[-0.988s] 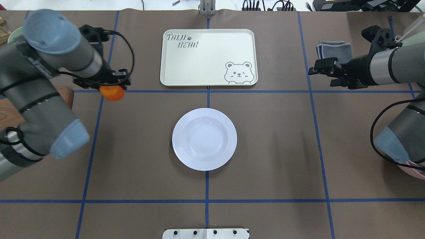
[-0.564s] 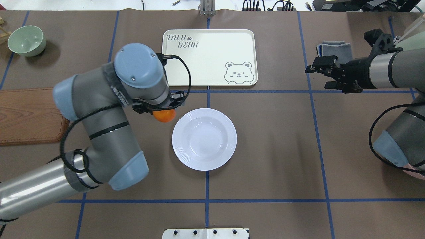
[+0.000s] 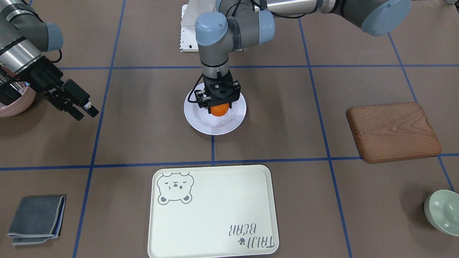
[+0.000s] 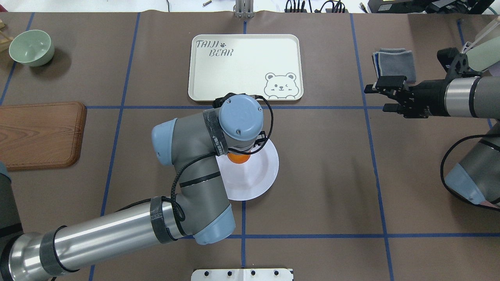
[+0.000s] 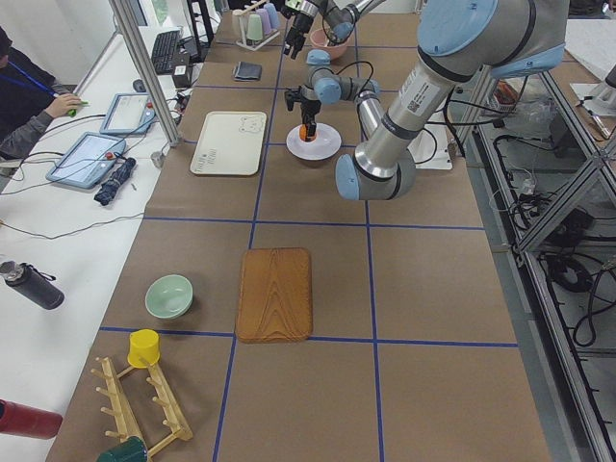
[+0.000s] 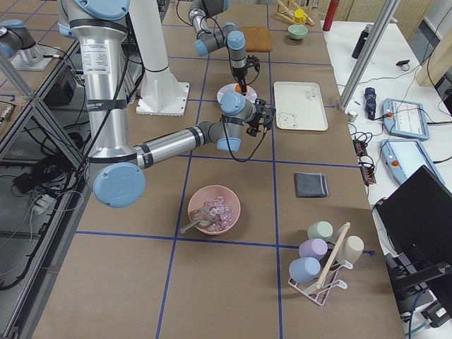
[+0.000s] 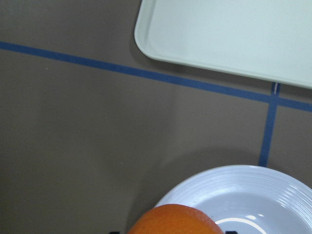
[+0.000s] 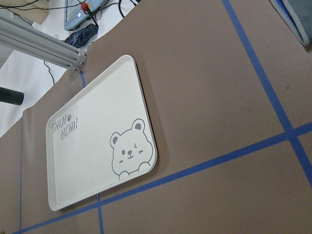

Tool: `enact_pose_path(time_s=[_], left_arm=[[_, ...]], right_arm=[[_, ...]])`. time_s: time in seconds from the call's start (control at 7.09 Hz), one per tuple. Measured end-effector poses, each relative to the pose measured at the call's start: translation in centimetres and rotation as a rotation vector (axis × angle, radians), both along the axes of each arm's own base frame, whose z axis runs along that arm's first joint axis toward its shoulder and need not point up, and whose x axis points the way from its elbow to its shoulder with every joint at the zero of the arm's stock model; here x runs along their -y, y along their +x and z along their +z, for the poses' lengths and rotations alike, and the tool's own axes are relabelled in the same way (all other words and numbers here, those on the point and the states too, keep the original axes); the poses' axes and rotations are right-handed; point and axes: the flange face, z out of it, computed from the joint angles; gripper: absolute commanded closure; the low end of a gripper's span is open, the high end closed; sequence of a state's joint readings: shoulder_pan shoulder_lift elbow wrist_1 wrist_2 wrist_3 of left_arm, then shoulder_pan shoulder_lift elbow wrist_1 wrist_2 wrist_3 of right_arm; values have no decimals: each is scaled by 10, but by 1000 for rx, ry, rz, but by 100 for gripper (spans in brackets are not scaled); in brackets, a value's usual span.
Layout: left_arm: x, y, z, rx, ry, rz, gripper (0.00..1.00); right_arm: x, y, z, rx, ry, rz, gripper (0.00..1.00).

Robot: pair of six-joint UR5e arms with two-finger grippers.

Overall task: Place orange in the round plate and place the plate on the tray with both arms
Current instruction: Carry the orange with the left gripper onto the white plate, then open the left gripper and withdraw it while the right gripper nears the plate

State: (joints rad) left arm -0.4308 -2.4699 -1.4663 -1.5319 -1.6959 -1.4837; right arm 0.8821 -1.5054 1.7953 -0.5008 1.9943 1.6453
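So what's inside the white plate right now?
The orange hangs over the middle of the plate, clamped in the left gripper. Whether it touches is hidden by the gripper.

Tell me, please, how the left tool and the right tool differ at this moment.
The left tool is shut on the orange; the right tool is open and holds nothing. The left tool points straight down over the round plate; the right tool hangs slanted over the table, well aside. Both are black and two-fingered.
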Motion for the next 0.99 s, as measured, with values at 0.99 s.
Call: enact_pose_path(time_s=[0.99], left_arm=[[-17,-31,-5,-73,72,25,2]], right_arm=[[-5,-7,-3,8,2,-13,0]])
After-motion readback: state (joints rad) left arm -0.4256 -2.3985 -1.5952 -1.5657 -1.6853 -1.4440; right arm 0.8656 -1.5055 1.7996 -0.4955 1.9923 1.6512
